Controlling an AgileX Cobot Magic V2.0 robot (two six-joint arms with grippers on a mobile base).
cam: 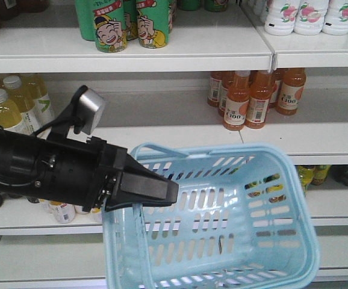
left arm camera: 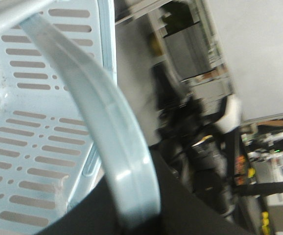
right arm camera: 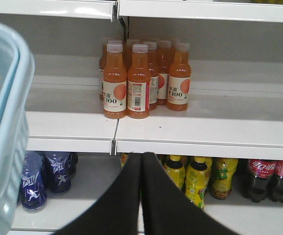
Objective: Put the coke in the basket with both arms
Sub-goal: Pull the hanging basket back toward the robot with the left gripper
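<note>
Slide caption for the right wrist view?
Right gripper shut, facing orange C100 bottles on shelf; blue basket at left edge.

- My left gripper point(cam: 169, 191): matt black plastic, smooth-faced.
- My right gripper point(right arm camera: 142, 164): the same dull black, no shine.
- Basket point(cam: 234, 149): light blue plastic, smooth and glossy; its handle point(left arm camera: 109, 122) catches highlights.
- Camera housing point(cam: 91, 108): grey, satin metallic sheen.
- Shelves point(cam: 180, 48): white, smooth, slightly glossy.
- Orange bottles point(right arm camera: 139, 81): clear glossy plastic, paper-like labels.

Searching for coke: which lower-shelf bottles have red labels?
The dark cola bottles at far right, beyond the yellow bottles; the blue bottles stand far left.
</note>
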